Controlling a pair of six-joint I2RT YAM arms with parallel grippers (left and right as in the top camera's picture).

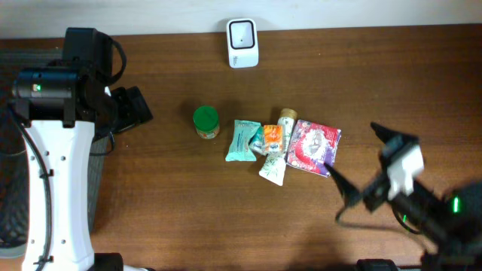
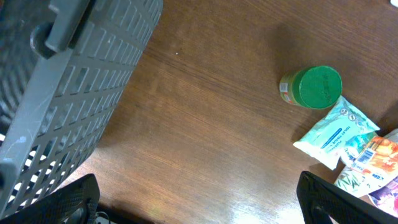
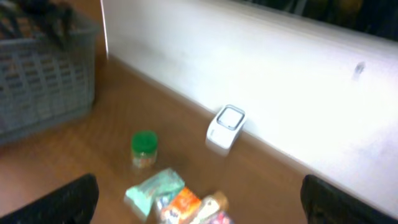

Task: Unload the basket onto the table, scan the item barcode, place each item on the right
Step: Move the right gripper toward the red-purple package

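Both grippers are being held spread wide, and nothing is being pinched by either of them. The right gripper is being kept over the right part of the table, and the items are lying in a loose row just to its left. A pink packet is lying nearest, then a white packet, an orange packet, a teal pouch and, a little apart, a jar with a green lid. Nothing is lifted yet, and which item is meant for scanning cannot be told.

The left gripper is being held beside the gray basket, well apart from the row, so the right arm is being judged the nearer one, with the pink packet as its likely first pick. This packet is lying flat and turned a little askew, and its shape is looking almost square. The scanner is standing at the far edge by the wall, beyond the row — a picked item is probably going to be carried away from the robot and to the left.

The whole layout is being shown only by the overhead view. In the left wrist view the scanner is missing, and only the left end of the row is being caught at the right edge. In the blurred right wrist view the scanner's face is being shown, but the pink packet is almost cut off. A barcode is being made out on the orange packet.
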